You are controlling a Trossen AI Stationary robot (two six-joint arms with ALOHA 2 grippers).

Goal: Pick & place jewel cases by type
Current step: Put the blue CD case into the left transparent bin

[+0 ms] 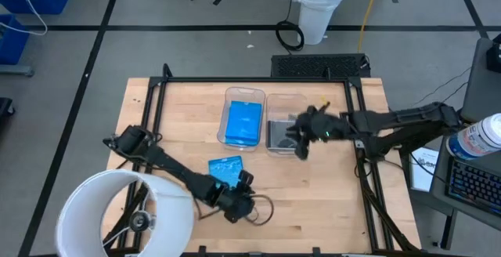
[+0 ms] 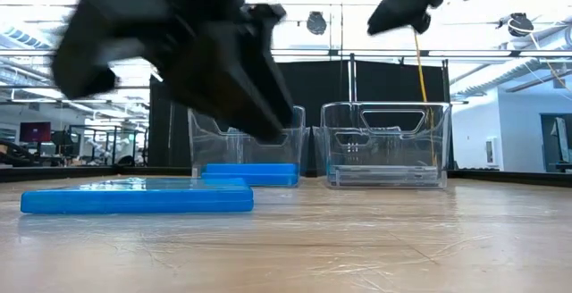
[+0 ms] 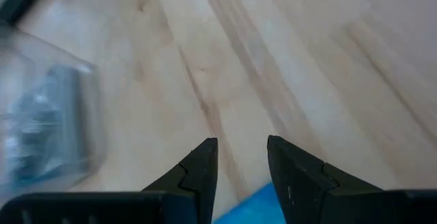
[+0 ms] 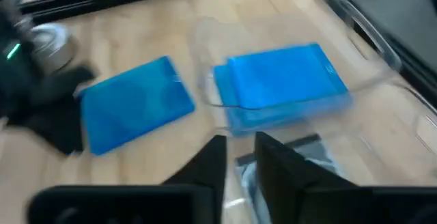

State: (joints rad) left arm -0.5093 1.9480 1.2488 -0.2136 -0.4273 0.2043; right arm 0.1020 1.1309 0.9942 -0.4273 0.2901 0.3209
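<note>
One bright blue jewel case [image 1: 225, 168] lies flat on the table, near the middle. My left gripper [image 1: 244, 181] hovers open just right of it; the case's edge [image 3: 254, 207] shows between the fingers in the left wrist view. In the low view the gripper [image 2: 268, 119] hangs above the case [image 2: 134, 195]. More blue cases [image 1: 243, 122] lie stacked in the left clear bin [image 1: 245, 92]. Dark grey cases [image 1: 279, 134] lie in the right clear bin [image 1: 286, 97]. My right gripper [image 1: 300, 147] hangs over that bin's right side, open with a narrow gap [image 4: 240, 142], touching nothing.
A large white round shade [image 1: 125, 214] stands over the table's near left corner, beside the left arm. A cable loop [image 1: 262, 208] lies beside the left gripper. Black frame rails [image 1: 258, 79] border the table. Bare wood stretches right of the bins and along the near edge.
</note>
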